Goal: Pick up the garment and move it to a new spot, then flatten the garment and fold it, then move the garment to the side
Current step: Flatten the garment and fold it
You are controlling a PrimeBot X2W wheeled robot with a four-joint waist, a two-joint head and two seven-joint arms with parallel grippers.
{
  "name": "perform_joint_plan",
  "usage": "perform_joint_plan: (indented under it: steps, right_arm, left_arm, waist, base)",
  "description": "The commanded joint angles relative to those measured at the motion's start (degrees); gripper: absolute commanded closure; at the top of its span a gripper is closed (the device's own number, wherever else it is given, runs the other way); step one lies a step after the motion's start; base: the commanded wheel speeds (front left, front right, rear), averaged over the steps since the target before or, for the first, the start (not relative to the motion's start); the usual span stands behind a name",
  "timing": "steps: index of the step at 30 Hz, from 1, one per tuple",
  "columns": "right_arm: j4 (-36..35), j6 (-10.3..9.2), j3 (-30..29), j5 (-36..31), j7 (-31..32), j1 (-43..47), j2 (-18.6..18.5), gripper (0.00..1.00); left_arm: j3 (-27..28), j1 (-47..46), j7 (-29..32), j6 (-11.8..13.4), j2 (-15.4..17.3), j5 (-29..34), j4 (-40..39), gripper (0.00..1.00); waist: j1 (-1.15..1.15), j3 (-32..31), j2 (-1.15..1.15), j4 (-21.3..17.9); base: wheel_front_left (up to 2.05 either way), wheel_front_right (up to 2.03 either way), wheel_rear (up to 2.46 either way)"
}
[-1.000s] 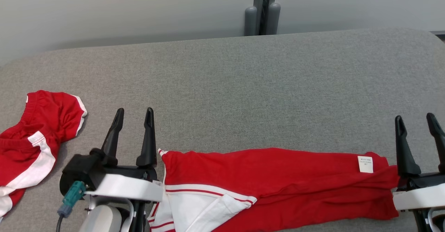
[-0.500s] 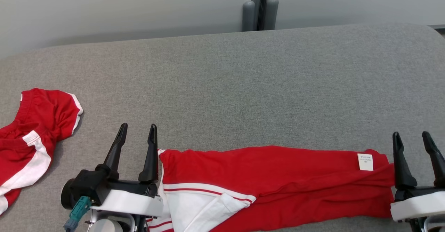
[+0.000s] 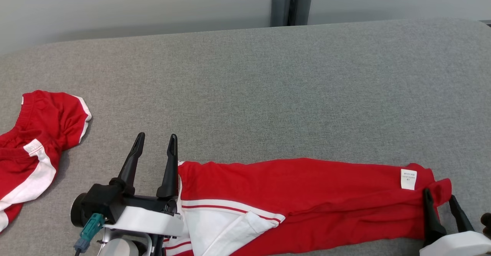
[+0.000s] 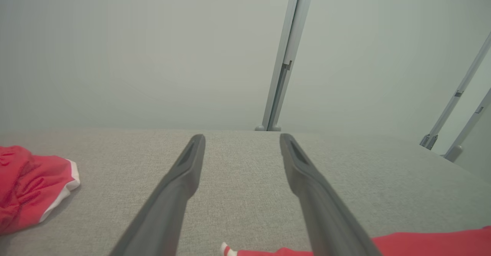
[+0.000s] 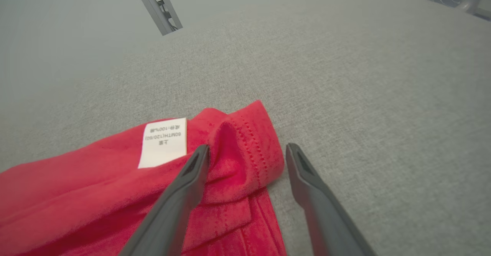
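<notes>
While the long red garment [image 3: 307, 194] lies across the frame's bottom, the left gripper [image 3: 157, 135] stands wide and empty beside its left edge. The right gripper [image 3: 439, 194], also wide, straddles its lower-right hem corner. Open grey surface [image 3: 268, 94] spreads above.

Broad bare worktop [image 3: 268, 94] beyond the garment [image 3: 307, 194], open up to the far edge — crumpled red cloth [image 3: 34, 148] fills the left end, grey post [image 3: 291, 2] behind the far rim, garment spans the near edge.
</notes>
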Motion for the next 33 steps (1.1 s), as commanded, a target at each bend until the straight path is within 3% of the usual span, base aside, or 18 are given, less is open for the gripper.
perform_joint_plan:
  steps: [1, 15, 16, 18, 19, 29, 33]
  right_arm:
    - [1.21, 0.00, 0.54, 1.73, -0.02, -0.72, 0.00, 0.00]
    - [5.22, 0.01, 8.38, 11.36, 0.07, -2.04, -0.14, 0.01]
    - [5.20, 0.01, 8.72, 11.68, 0.08, -2.22, -0.21, 0.39]
    - [4.80, 0.00, 8.80, 11.58, 0.08, -2.54, -0.56, 0.87]
    - [4.43, 0.00, 8.50, 11.34, 0.07, -2.72, -0.75, 1.00]
    - [1.32, -0.01, 2.96, 9.00, -0.02, -3.78, -2.35, 1.00]
    - [2.30, -0.01, 2.77, 8.14, -0.02, -5.66, -4.97, 1.00]
  left_arm:
    - [0.41, -0.81, -0.21, -0.14, 0.16, 0.39, 0.00, 0.00]
    - [0.21, -0.96, -0.21, 0.08, 0.17, 0.68, 0.06, 0.00]
    - [0.14, -1.00, -0.21, 0.15, 0.15, 0.63, 0.08, 0.00]
    - [0.04, -1.09, -0.21, 0.21, 0.16, 0.51, 0.20, 0.00]
    - [0.01, -1.15, -0.21, 0.26, 0.17, 0.46, 0.26, 0.00]
    - [-0.11, -1.28, -0.21, 0.61, 0.16, -0.08, 0.43, 0.00]
    - [-0.18, -1.44, -0.21, 0.63, 0.16, -0.12, 0.43, 0.00]
  waist:
    - [0.00, 0.08, 0.00, 0.05]
    - [0.00, 0.06, 0.00, -0.24]
    - [0.00, 0.05, 0.00, -0.18]
    - [0.00, 0.07, 0.00, -0.05]
    - [0.00, 0.09, 0.00, 0.01]
    - [0.00, 0.14, 0.00, 0.29]
    - [0.00, 0.17, 0.00, 0.31]
  base:
    - [0.00, 0.00, 0.00]
    - [0.00, 0.00, 0.00]
    - [0.00, 0.00, 0.00]
    - [0.00, 0.00, 0.00]
    - [0.00, 0.00, 0.00]
    - [0.00, 0.00, 0.00]
    - [0.00, 0.00, 0.00]
